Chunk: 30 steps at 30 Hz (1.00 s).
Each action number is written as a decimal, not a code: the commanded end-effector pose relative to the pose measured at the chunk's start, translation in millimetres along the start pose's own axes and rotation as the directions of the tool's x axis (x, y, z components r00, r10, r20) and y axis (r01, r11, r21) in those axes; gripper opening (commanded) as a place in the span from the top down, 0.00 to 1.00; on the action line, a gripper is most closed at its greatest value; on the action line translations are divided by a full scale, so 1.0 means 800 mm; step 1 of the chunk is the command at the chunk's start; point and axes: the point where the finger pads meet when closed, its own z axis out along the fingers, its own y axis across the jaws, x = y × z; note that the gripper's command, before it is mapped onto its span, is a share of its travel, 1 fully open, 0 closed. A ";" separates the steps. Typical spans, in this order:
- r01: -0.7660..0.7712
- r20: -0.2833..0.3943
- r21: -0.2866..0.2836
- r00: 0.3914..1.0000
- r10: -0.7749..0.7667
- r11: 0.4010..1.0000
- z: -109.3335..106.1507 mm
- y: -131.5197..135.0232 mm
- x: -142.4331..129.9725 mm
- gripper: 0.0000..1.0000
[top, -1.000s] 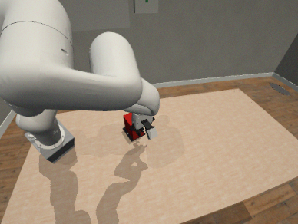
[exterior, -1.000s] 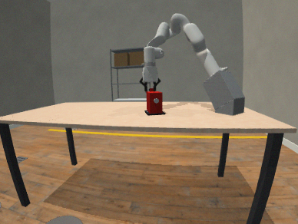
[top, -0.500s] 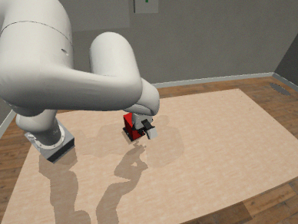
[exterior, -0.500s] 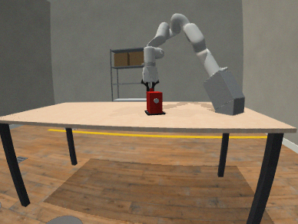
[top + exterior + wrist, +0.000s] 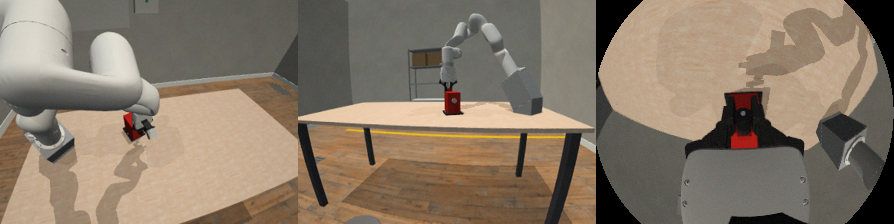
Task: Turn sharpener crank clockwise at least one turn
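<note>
The red pencil sharpener (image 5: pixel 130 130) stands on its dark base near the middle of the table, also in the exterior view (image 5: pixel 452 103). My gripper (image 5: pixel 448 88) comes straight down onto its top. In the wrist view the black fingers are shut on the dark crank knob (image 5: pixel 743 117), which sits at the top of its circle above the red body (image 5: pixel 743 140). In the top view the wrist and fingers (image 5: pixel 146 126) cover the crank end of the sharpener, so the knob is hidden there.
The arm's grey base block (image 5: pixel 51 143) is bolted at the table's left side and also shows in the exterior view (image 5: pixel 522 92). A metal shelf with boxes (image 5: pixel 425 73) stands behind the table, far off.
</note>
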 end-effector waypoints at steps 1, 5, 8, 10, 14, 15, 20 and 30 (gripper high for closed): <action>0.000 0.000 0.004 1.000 0.000 1.000 -0.001 -0.002 0.000 1.00; 0.000 0.000 0.004 1.000 0.000 1.000 -0.001 -0.002 0.000 1.00; 0.000 0.000 0.004 1.000 0.000 1.000 -0.001 -0.002 0.000 1.00; 0.000 0.000 0.004 1.000 0.000 1.000 -0.001 -0.002 0.000 1.00; 0.000 0.000 0.004 1.000 0.000 1.000 -0.001 -0.002 0.000 1.00; 0.000 0.000 0.004 1.000 0.000 1.000 -0.001 -0.002 0.000 1.00; 0.000 0.000 0.004 1.000 0.000 1.000 -0.001 -0.002 0.000 1.00; 0.000 0.000 0.004 1.000 0.000 1.000 -0.001 -0.009 0.000 1.00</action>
